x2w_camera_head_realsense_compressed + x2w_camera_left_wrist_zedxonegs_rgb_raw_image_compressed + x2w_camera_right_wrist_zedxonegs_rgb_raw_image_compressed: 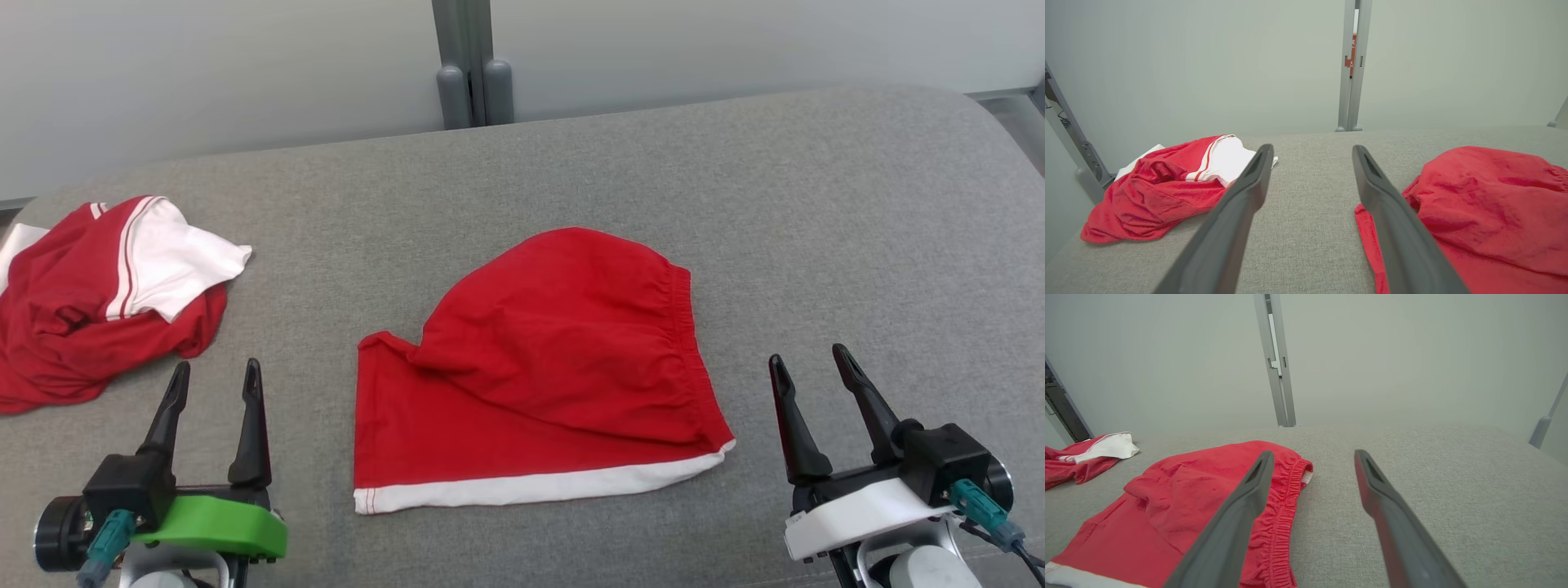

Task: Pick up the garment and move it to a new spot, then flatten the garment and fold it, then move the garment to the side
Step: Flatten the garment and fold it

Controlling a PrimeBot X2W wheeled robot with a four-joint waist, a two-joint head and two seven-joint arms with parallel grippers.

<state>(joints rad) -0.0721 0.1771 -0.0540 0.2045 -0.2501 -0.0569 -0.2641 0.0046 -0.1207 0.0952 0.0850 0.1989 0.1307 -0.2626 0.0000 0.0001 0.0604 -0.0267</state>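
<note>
Shorts (pixel 539 367) lie loosely folded mid counter (pixel 816 204), between the left jaws and right jaws, both wide open and empty, parked clear I'd guess to line up the next fold; other red-white garment (pixel 106 294) far left

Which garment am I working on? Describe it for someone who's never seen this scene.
Start at the grey fabric-covered surface and look to its middle. The red shorts lie spread mostly flat, gathered waistband to the robot's right. Unlike the crumpled red-and-white garment at the left, they show one white band along the near hem.
</note>
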